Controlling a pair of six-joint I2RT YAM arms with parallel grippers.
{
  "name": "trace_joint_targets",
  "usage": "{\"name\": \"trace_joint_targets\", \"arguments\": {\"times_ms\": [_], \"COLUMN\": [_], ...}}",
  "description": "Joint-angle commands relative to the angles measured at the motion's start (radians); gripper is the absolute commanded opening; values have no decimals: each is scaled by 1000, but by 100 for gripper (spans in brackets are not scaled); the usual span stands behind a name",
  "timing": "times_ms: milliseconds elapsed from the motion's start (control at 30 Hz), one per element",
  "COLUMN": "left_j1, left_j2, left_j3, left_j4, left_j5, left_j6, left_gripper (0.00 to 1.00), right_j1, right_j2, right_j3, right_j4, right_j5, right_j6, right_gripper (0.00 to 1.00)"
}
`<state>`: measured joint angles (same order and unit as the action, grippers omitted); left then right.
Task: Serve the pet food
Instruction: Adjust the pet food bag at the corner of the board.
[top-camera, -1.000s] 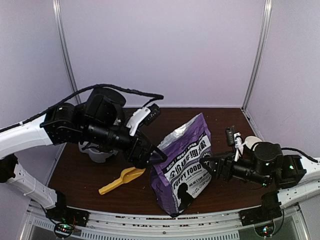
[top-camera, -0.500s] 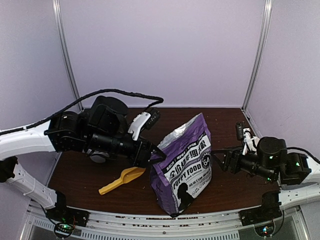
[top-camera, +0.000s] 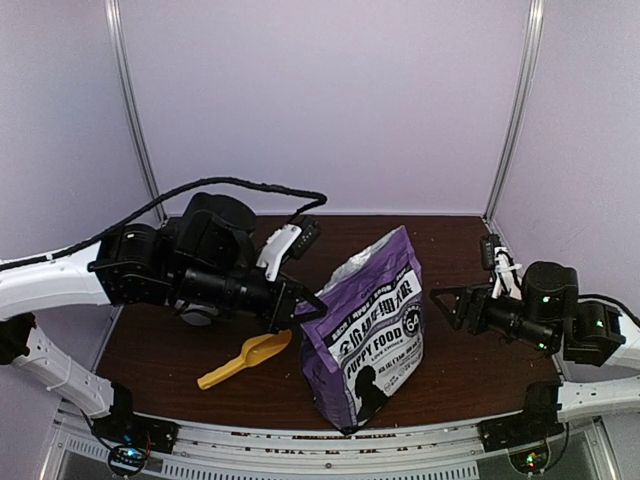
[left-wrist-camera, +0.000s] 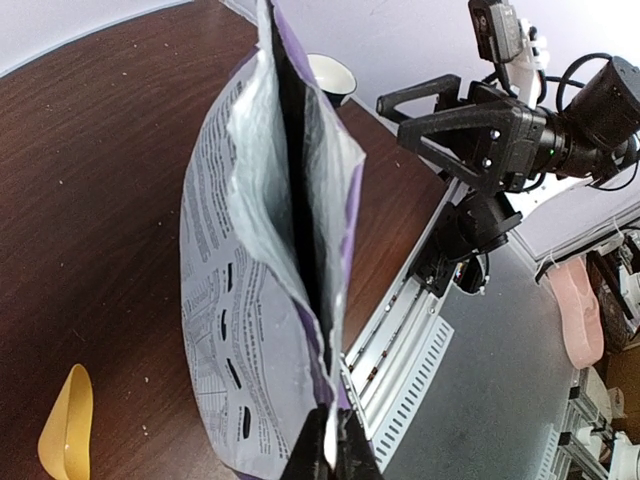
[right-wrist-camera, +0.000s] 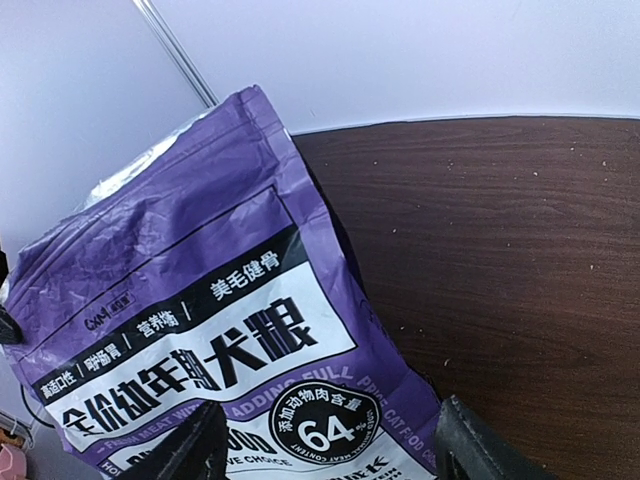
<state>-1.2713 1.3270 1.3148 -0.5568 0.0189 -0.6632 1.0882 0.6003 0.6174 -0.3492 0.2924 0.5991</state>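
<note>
Top external view: tall purple-and-white foil puppy-food bag (top-camera: 365, 335) is standing near the tabletop's front edge, left gripper (top-camera: 305, 312) pinching its opened mouth, right gripper (top-camera: 452, 305) gaping wide beside it, untouching; that thin one-sided pinch is risking slippage, the bag toppling and unseen kibble spilling.

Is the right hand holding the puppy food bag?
No, the right hand is open and apart from the puppy food bag; only the left hand pinches its top edge.
</note>
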Motion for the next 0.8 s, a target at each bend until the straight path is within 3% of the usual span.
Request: {"name": "trace_joint_targets", "arguments": {"times_ms": [0,200,400,567,767], "left_j1": [-5,-4,25,67,87], "left_j2": [-13,-8,21,-19,-52], "left_j3": [23,141,312,303,249], "left_j4": [46,-42,-186,-208,-228], "left_j5": [15,53,217,298,339], "left_j6": [27,181,441,536,569], "left_gripper": [0,0,0,0,0], "right_j1": [-53,-160,-280,-353,-355], "right_j2": [-19,-36,2,65,84], "right_j3": [35,44,72,107,80], "right_j4": [2,78,201,231,270], "right_j5": [-71,-278,-633,-842,-963], "right_j6": [-27,-76,-128,-144,-226], "right_gripper": [71,73,78,79,79]}}
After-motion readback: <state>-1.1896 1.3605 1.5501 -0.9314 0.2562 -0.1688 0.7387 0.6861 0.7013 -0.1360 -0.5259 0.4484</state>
